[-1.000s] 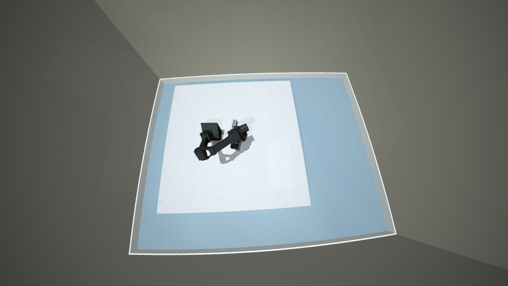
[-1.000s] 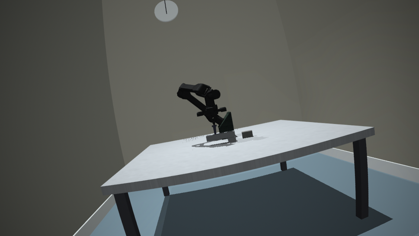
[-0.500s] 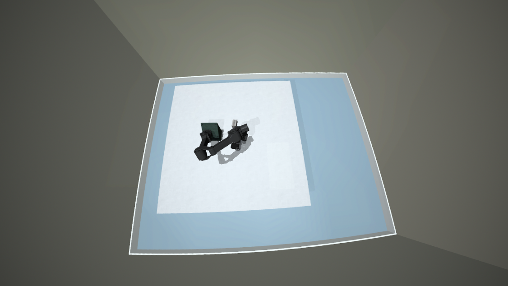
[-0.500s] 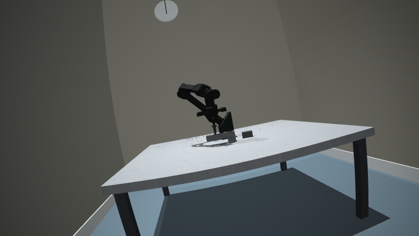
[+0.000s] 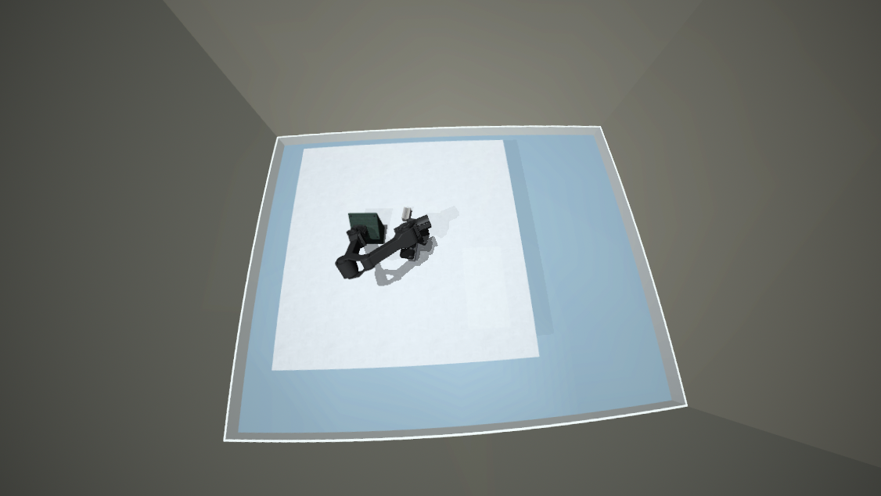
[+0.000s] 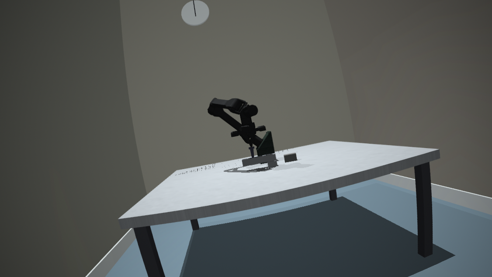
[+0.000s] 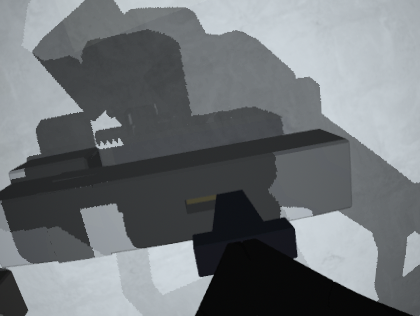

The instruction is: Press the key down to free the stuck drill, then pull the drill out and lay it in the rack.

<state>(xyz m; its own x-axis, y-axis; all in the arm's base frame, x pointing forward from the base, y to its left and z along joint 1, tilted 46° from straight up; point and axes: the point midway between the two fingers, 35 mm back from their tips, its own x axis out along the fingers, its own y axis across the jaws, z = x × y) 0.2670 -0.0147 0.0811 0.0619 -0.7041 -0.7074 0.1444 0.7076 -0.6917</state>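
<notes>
A dark blue key [image 6: 252, 152] [image 7: 238, 215] with a wide head stands upright, its narrow end at a slot in a long grey block [image 6: 257, 160] [image 7: 320, 175]. A yellowish strip [image 7: 201, 200] shows in the slot beside the key. My gripper [image 6: 251, 145] [image 7: 242, 254] is shut and holds nothing. It points down, its tips at the top of the key's head; contact or a very small gap cannot be told apart. In the top view the arm hides the key and most of the block. The drill cannot be made out clearly.
A small pale block [image 5: 407, 213] [image 6: 290, 157], possibly the rack, lies near the grey block on the table [image 5: 345, 332] [image 6: 206, 192]. A dark green wedge-shaped stand [image 5: 364, 225] [image 6: 268, 146] is by the arm's base. A dark corner [image 7: 11, 295] shows at the wrist view's lower left.
</notes>
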